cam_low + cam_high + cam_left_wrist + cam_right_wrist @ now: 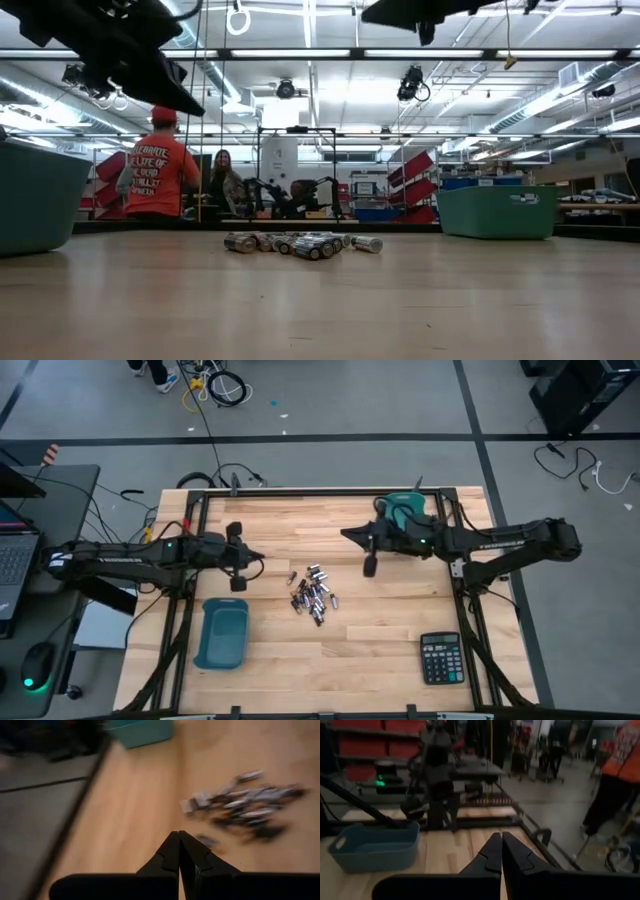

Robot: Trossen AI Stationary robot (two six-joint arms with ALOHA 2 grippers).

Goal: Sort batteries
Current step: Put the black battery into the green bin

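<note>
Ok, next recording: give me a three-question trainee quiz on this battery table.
1. True or false: the batteries lie in one heap on the bare table.
2. The calculator lies nearer which arm? A) left B) right
3. Fill in: both the left gripper and the right gripper are ____.

Key: 1 true; 2 B; 3 shut

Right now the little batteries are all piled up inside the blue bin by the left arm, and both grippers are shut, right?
Not quite. The batteries lie in a loose pile on the bare wooden table, between the two arms, not in the blue bin. The high view shows it. Both the left gripper and the right gripper are shut, as you said.
</note>
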